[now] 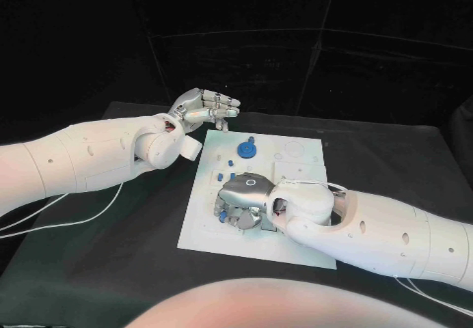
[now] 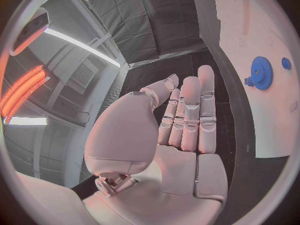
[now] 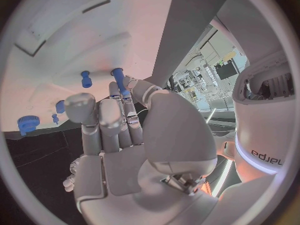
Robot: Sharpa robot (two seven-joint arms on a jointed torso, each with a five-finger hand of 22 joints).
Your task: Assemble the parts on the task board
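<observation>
- One task board, white, is laid mid-table, central to both arms.
- One right hand is lowered over the board's near half; it is opening, with a blue peg standing at its fingertips, not held.
- One left hand is held off the board's far-left corner, fingers loosely extended, nothing held.
- One blue gear sits on the far half, apart from both hands.

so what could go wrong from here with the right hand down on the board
1. The right hand pinches a blue peg between fingertips; the hold looks slight, so the peg may tilt or slip.
2. That hand hides much of the task board in the head view, so aiming at a peg is hard to check.
3. Its fingers sit close to other small blue parts and could knock them.
</observation>
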